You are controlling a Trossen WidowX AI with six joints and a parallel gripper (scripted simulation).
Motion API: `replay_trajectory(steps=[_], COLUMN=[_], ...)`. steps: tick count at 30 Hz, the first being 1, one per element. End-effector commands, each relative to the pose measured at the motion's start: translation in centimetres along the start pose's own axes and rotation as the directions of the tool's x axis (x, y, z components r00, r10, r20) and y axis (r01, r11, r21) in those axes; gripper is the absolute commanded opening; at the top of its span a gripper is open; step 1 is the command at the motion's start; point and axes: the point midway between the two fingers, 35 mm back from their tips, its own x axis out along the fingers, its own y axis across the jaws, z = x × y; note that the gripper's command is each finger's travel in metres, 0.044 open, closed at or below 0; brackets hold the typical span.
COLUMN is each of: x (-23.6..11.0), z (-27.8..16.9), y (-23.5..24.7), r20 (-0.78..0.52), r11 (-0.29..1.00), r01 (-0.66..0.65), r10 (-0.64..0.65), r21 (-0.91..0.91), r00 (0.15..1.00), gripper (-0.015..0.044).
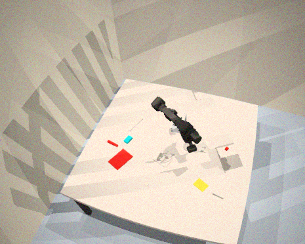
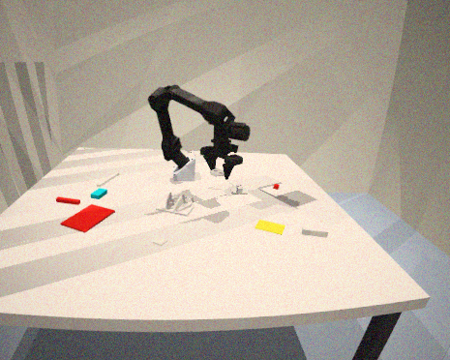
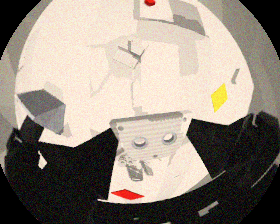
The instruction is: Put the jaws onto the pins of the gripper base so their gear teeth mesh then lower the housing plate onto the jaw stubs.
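So the end effector (image 1: pixel 191 148) (image 2: pixel 220 173) (image 3: pixel 151 124)'s clamped on the pale housing plate (image 2: pixel 217 171) (image 3: pixel 153 134), up above the worktop (image 1: pixel 153 203) (image 2: pixel 217 276) (image 3: pixel 76 85), with the yellow rectangle (image 1: pixel 201 185) (image 2: pixel 270 226) (image 3: pixel 219 97) lying well apart from that plate.

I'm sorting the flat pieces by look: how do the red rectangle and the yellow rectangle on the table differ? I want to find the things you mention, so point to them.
The red rectangle (image 1: pixel 121 159) (image 2: pixel 88 218) (image 3: pixel 127 194) is larger; the yellow rectangle (image 1: pixel 201 185) (image 2: pixel 270 226) (image 3: pixel 219 97) is smaller. In the exterior view, the red rectangle lies left of the arm, the yellow rectangle right of it. Both lie flat and are plainly coloured.
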Motion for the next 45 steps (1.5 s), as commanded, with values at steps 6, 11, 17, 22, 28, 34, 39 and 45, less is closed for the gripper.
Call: replay_trajectory(steps=[6,11,17,22,28,34,39,45], x=[0.0,0.0,0.2,0.3,0.5,0.7,0.9,1.0], z=[-3.2,-4.8,-6.7,-8.2,-9.9,-11.6,-12.9,-13.1], y=[0.7,1.2,1.9,2.5,3.4,4.3,5.2,5.3], r20=[-0.008,-0.011,-0.016,-0.021,-0.027,-0.034,-0.04,-0.04], r11=[0.99,0.978,0.957,0.934,0.901,0.861,0.825,0.819], r01=[0.0,-0.003,-0.008,-0.013,-0.022,-0.033,-0.043,-0.044], r10=[-0.001,0.0,0.003,0.006,0.012,0.018,0.025,0.026], r21=[-0.138,-0.208,-0.29,-0.356,-0.433,-0.507,-0.564,-0.571], r00=[1.0,1.0,1.0,1.0,1.0,0.999,0.999,0.999], gripper=[0.0351,0.0351,0.0351,0.0351,0.0351,0.0351,0.0351,0.0351])
